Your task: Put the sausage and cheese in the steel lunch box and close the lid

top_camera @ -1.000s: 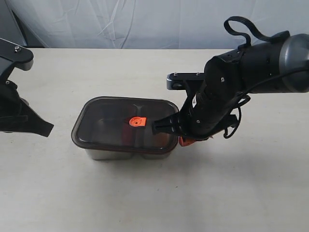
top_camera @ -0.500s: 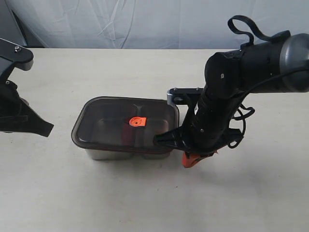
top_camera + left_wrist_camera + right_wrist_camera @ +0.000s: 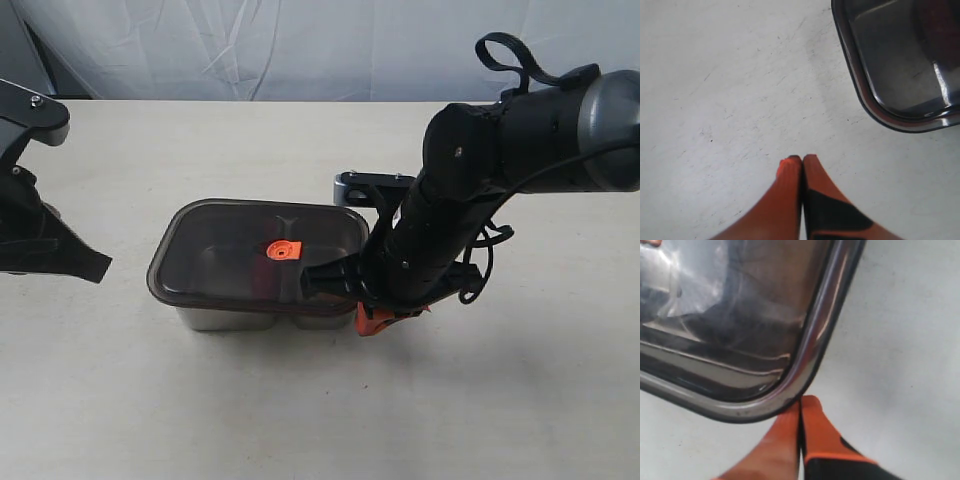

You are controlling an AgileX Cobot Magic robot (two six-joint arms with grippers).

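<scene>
Seemingly to seat the lid (image 3: 225, 255) already on the box (image 3: 230, 320), the right gripper (image 3: 801, 402), clenched and empty, touches its corner, while the left gripper (image 3: 801, 160), likewise clenched, hangs beside the box.

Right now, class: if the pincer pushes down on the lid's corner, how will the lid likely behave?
Probably stiff: the lid shows flat, even edges. Its glossy rim looks slippery, so the shut right pincer may skid off.
</scene>
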